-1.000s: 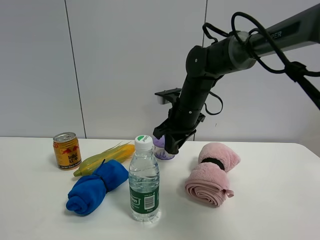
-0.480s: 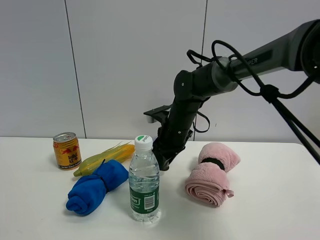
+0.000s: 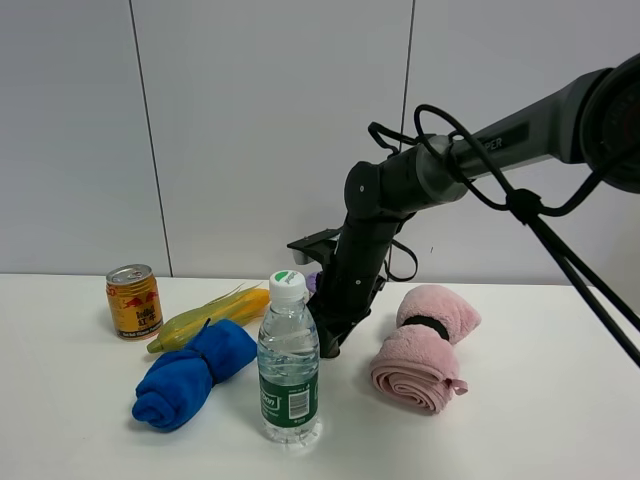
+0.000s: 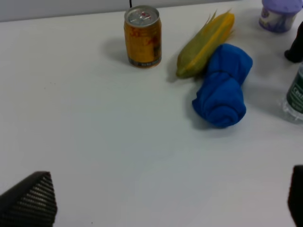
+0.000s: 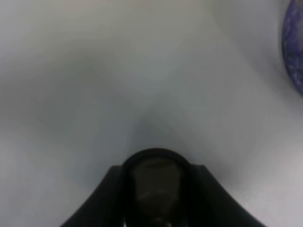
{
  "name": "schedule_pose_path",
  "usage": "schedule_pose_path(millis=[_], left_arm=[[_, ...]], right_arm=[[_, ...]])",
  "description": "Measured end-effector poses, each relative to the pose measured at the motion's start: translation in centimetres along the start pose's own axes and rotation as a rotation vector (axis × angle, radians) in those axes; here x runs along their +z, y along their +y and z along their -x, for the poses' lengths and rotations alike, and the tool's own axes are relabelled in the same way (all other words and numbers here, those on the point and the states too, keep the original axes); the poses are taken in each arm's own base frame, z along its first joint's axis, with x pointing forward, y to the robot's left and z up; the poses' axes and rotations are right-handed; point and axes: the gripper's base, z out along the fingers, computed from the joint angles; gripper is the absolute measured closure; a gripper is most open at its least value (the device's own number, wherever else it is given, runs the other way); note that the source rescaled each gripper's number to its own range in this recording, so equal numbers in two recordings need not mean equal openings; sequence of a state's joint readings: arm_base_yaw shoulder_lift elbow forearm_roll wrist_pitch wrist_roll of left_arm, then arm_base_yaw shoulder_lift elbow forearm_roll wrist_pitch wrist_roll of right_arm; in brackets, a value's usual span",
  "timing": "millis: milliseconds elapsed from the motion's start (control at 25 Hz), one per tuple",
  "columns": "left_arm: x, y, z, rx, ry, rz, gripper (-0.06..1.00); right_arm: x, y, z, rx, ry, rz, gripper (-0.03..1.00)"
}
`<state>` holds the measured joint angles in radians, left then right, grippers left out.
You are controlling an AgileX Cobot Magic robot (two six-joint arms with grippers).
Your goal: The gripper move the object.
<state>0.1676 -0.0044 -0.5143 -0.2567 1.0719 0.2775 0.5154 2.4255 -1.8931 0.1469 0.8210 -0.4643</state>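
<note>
One object (image 5: 154, 182) — pinched between fingers of the right claw (image 3: 328, 343).

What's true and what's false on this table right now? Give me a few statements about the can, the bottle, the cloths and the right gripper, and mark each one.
1. The water bottle stands upright with its cap on. True.
2. The can lies on its side. False: it stands upright.
3. The blue cloth lies right next to the corn. True.
4. The pink towel is on the can's side of the bottle. False: it lies on the opposite side.
5. The right gripper, low beside the bottle, is empty. False: the right wrist view shows the small dark object between its fingers.
</note>
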Motion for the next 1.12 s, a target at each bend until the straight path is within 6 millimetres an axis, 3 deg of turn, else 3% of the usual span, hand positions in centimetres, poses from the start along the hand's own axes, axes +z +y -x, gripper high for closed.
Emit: schedule_pose_path(millis=[240, 320, 440, 520, 680, 960, 1120], left_arm=[[0.00, 0.00, 0.00, 0.000, 0.000, 0.000, -0.06], [0.00, 0.00, 0.00, 0.000, 0.000, 0.000, -0.06], [0.00, 0.00, 0.00, 0.000, 0.000, 0.000, -0.06], [0.00, 0.00, 0.00, 0.000, 0.000, 0.000, -0.06], [0.00, 0.00, 0.01, 0.000, -0.001, 0.000, -0.06], [0.00, 0.00, 0.01, 0.000, -0.001, 0.000, -0.06], [0.00, 0.00, 0.01, 0.000, -0.001, 0.000, -0.06]], right_arm=[[0.00, 0.00, 0.00, 0.000, 0.000, 0.000, 0.95], [0.00, 0.00, 0.01, 0.000, -0.001, 0.000, 0.77], [0.00, -0.07, 0.15, 0.000, -0.016, -0.008, 0.34], [0.00, -0.09, 0.18, 0.000, -0.020, -0.010, 0.22], [0.00, -0.10, 0.19, 0.000, -0.021, -0.011, 0.16], [-0.01, -0.14, 0.28, 0.003, -0.031, -0.015, 0.15], [-0.49, -0.23, 0.57, 0.005, -0.052, -0.027, 0.06]])
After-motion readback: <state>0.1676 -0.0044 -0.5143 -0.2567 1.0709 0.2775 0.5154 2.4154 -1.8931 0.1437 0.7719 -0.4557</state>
